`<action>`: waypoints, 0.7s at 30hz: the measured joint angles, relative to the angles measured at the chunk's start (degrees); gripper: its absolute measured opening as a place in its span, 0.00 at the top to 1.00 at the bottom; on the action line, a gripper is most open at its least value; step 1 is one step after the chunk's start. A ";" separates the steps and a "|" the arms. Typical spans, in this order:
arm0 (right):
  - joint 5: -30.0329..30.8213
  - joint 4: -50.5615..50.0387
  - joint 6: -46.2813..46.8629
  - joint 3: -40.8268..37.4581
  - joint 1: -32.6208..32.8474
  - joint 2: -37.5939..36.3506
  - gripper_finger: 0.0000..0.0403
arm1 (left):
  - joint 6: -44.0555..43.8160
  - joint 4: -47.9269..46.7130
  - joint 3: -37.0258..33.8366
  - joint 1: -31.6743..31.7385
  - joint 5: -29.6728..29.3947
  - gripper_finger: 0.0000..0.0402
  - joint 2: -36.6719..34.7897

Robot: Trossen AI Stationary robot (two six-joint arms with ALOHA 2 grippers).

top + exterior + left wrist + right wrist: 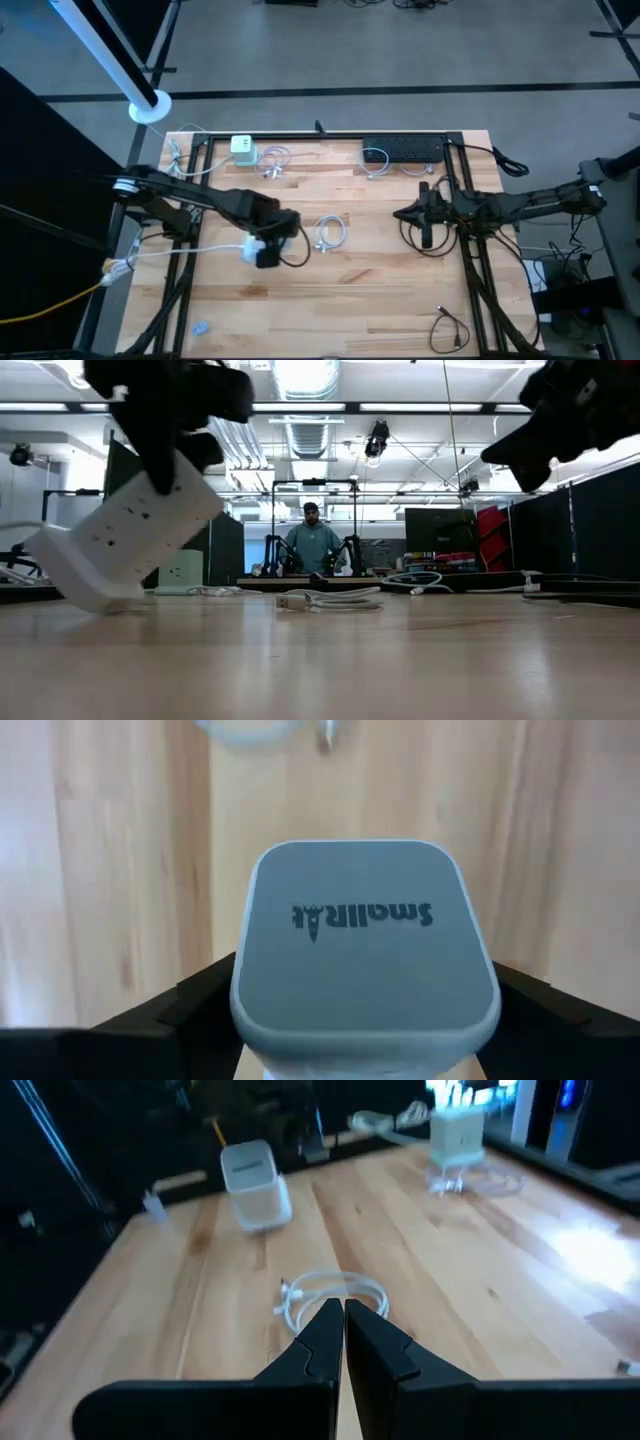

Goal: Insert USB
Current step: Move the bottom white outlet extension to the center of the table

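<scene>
Two dark arms are over the light wooden table [330,300]. The left gripper [268,240] is at the left half of the table and is closed on a white rectangular power strip tower with a grey top [125,540]. In the low view this tower is tilted, with one lower corner touching the wood and the rest lifted. The left wrist view shows its grey top [362,940] held between the two dark fingers [180,1010], one at each side. A white cord goes from the tower toward the left edge of the table.

The coiled white USB cable [330,233] lies flat on the wood near the middle of the table, just beside the held tower and between the two arms. Nothing holds it. In the low view its plug end [293,600] points to the left, and in the right wrist view the coil [335,1295] lies ahead of the fingers.

The right gripper [428,222] is in the air above the right half of the table, well apart from the cable. Its fingers [375,1345] are pressed together with nothing between them.

At the far edge there is a pale green cube charger [243,148] with white cables beside it, and a black power strip [403,149]. A thin black cable [450,327] lies near the front right corner. A small pale blue object [200,327], perhaps a plug cover, is near the front left corner.
</scene>
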 joint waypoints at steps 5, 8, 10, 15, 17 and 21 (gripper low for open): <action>-1.56 0.03 -2.64 6.34 0.00 14.15 1.00 | 0.12 2.19 4.27 -0.71 -4.16 0.26 1.82; -1.61 0.51 -3.21 10.29 0.00 21.76 1.00 | -0.72 2.02 5.48 -0.89 -6.29 0.26 0.83; -1.71 0.89 -3.73 12.50 0.00 26.11 1.00 | -2.04 2.37 5.72 -0.88 -7.85 0.26 -0.25; -4.51 3.12 -5.90 16.22 0.24 34.32 1.00 | -5.70 9.83 3.52 -0.92 -11.08 0.26 -2.91; -4.67 3.10 -5.85 17.34 0.61 36.44 1.00 | -7.25 14.48 2.27 -1.07 -11.52 0.26 -3.46; -4.71 3.33 -5.64 18.24 1.64 38.45 1.00 | -10.44 21.93 -0.94 -2.28 -13.53 0.26 -4.96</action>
